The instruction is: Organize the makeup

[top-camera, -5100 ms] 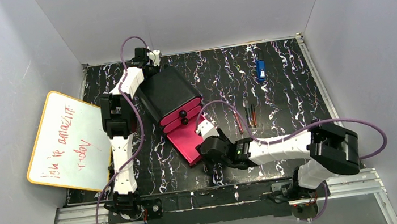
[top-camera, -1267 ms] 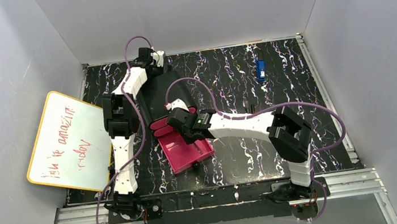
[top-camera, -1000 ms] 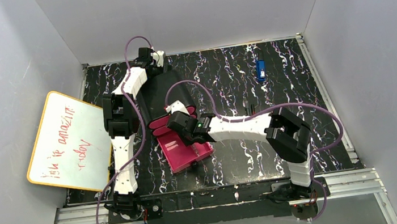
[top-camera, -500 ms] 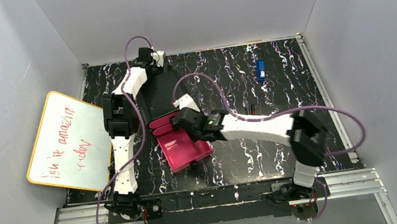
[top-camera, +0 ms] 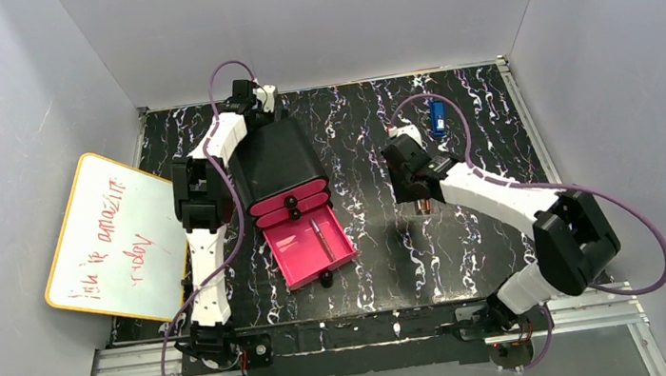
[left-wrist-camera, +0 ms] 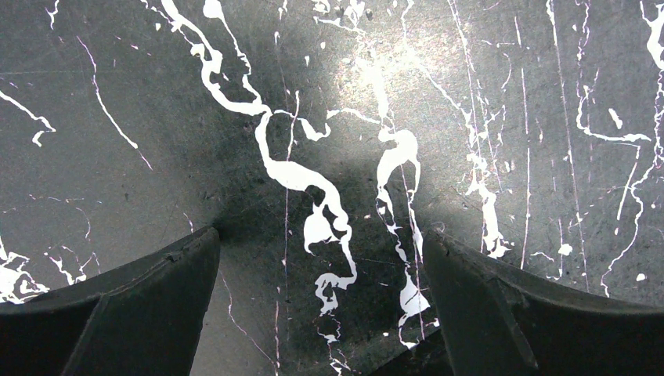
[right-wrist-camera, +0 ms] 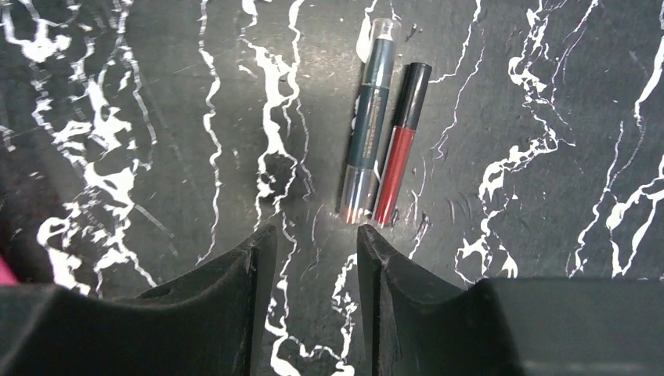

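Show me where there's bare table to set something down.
Bare: the far strip between the black box and the blue object; the near-centre patch between the open drawer and the right arm. Crowded: the left side around box and drawer; the two sticks beside the right fingers.

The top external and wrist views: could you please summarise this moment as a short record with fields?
Drawer: lowest pink drawer of the black box pulled out; one thin dark stick lies in it.
On table: grey-teal stick and dark-red black-capped stick, side by side.
Right fingers: open, empty, just short of those two sticks.
Left fingers: open, empty, over the black marbled tabletop.
Other: small blue rectangular object at the table's far side.
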You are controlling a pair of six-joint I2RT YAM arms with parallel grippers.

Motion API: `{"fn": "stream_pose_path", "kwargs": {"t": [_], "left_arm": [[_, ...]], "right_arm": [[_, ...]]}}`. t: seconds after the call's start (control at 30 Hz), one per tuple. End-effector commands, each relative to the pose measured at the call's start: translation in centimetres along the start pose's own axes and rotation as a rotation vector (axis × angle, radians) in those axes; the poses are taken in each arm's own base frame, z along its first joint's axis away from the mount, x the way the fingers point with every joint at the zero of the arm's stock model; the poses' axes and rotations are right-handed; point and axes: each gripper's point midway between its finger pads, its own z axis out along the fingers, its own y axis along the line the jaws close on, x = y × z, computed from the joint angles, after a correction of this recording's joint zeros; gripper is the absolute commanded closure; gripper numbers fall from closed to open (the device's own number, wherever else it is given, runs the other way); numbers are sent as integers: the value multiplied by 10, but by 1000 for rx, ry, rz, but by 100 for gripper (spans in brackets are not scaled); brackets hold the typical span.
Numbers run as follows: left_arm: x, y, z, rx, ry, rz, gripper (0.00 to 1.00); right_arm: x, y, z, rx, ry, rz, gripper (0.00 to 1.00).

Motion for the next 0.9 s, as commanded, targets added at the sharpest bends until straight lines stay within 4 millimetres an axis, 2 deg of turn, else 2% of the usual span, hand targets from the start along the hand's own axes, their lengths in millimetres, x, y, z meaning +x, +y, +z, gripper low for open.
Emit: {"fn": "stream_pose_path", "kwargs": {"t": [0.0,0.13,0.33,0.7,0.8,0.87], "left_arm": [[21,-12,6,39,78,-3,1],[20,-11,5,37,74,-2,1],[23,-11,9,35,83,-2,2],[27,-10,12,32,93,-1,2],[26,-10,12,33,92,-1,2],[27,-10,12,33,94,0,2]], "right_arm": [[-7,-2,25,-52,0,33,50],[-2,-11,47,-58,31,60,51],[9,-16,69,-57,67,62,53],[31,-21,92,-48,109,70,57],[34,-22,95,-45,116,66,65],[36,-21,97,-45,124,65,76]]}}
